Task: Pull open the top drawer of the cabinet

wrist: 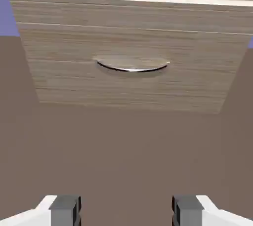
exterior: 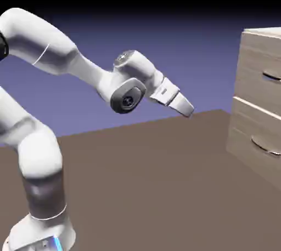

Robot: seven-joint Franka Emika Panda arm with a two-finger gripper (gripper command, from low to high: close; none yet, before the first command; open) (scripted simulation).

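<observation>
Find the top drawer [exterior: 247,72] at the exterior view's right, directly above the lower drawer [exterior: 247,140] in the cabinet [exterior: 266,30], seemingly closed. Judge as rigid and boxy, probably with some weight, but likely to slide on a straight pull; expect no give in the wood-grain front and no great fragility. Take hold at the middle of the curved silver handle [exterior: 271,75], reaching around the bow with a finger on either side, or hooking behind. Treat as thin, hard and perhaps slippery, so pinch firmly and draw straight outward, without twisting. Note the gripper [wrist: 126,211] well apart from the front, with fingertips spread and nothing between, pointing obliquely downward. Beware of mistaking the lower handle [wrist: 132,69], in full sight in the hand view, for the right one; raise and level out before reaching in, to avoid scraping or pulling askew.
</observation>
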